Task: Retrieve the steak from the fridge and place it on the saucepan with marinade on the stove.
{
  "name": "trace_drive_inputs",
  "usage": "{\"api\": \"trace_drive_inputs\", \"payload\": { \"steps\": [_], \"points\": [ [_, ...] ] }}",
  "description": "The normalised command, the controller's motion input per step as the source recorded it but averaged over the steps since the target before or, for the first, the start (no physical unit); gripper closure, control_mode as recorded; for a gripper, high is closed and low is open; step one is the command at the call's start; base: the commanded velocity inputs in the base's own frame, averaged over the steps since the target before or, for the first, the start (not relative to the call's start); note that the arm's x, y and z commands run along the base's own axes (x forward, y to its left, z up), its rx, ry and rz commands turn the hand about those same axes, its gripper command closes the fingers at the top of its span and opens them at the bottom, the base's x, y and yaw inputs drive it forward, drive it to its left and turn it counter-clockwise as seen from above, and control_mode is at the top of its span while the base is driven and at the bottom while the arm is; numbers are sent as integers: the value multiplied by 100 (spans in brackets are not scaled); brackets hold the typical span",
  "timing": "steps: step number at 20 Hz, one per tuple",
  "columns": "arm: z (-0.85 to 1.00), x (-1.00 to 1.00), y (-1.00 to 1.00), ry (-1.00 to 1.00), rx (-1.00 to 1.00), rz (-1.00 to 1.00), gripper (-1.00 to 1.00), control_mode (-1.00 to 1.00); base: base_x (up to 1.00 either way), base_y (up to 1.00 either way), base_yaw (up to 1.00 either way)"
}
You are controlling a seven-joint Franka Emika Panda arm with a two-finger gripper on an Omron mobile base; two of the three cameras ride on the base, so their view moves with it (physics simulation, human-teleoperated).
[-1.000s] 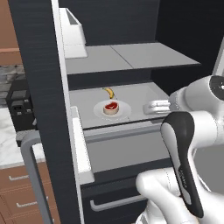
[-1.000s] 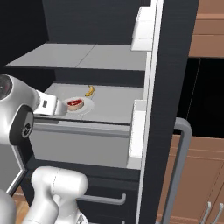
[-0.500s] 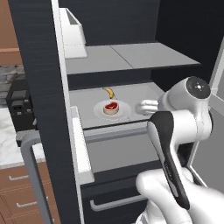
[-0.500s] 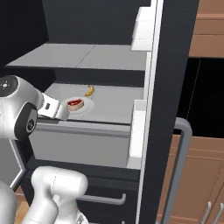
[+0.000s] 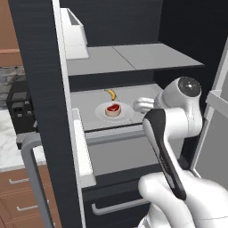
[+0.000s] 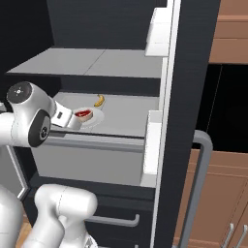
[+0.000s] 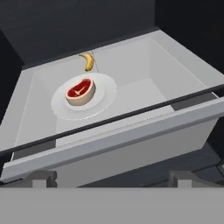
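You see the steak (image 7: pixel 80 91) red on top with pale marbling and a tan side, lying on a white plate (image 7: pixel 105 96). Just beyond it lies a yellow banana (image 7: pixel 88 61). The fridge (image 5: pixel 40 80) is black outside, with grey shelves.

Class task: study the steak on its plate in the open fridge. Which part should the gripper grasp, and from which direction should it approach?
Grip the steak across its thick pale sides, coming down from above. It lies flat, red face up, on a white plate, so its rim stands clear for both fingers. A banana lies behind the plate, apart from it. The gripper sits outside the shelf's front lip, so it probably must rise first.
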Motion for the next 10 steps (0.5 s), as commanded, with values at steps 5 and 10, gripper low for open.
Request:
{"api": "trace_drive_inputs", "payload": {
  "steps": [5,10],
  "points": [
    [-8,27,0,-2,0,0,-100,-100,0,0,0],
    [-27,24,10,0,0,0,-100,-100,0,0,0]
  ]
}}
